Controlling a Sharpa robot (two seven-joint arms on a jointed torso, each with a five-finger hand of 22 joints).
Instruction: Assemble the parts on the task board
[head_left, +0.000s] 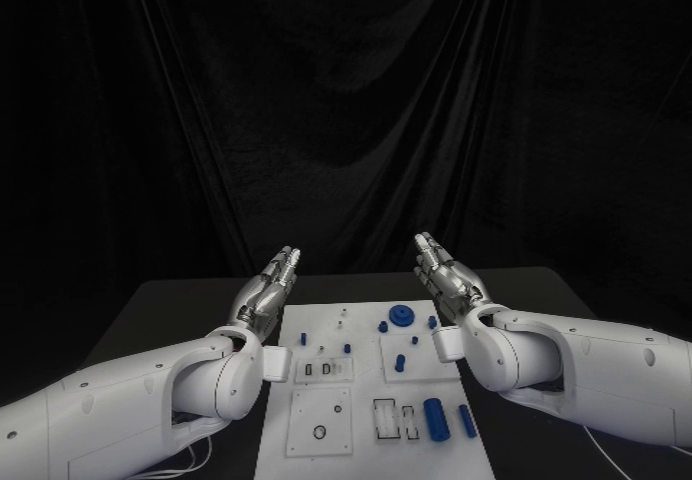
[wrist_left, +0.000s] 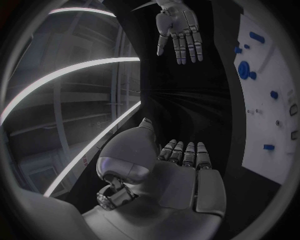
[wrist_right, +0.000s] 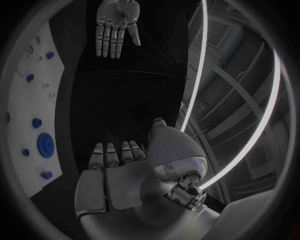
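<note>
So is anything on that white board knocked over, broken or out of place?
Nothing stands out. The task board lies flat on the black table, its blue parts spread over it in tidy order. The left hand and right hand hover at its far end, fingers straight, holding nothing.

White task board (head_left: 368, 420) with blue parts (head_left: 401, 317), black table (head_left: 173, 310), silver robot hands.

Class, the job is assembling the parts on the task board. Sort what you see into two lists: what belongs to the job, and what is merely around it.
Belongs to the job:
task board
blue gear-like part
blue cylinders
left robot hand
right robot hand

Merely around:
black table
black curtain
</note>
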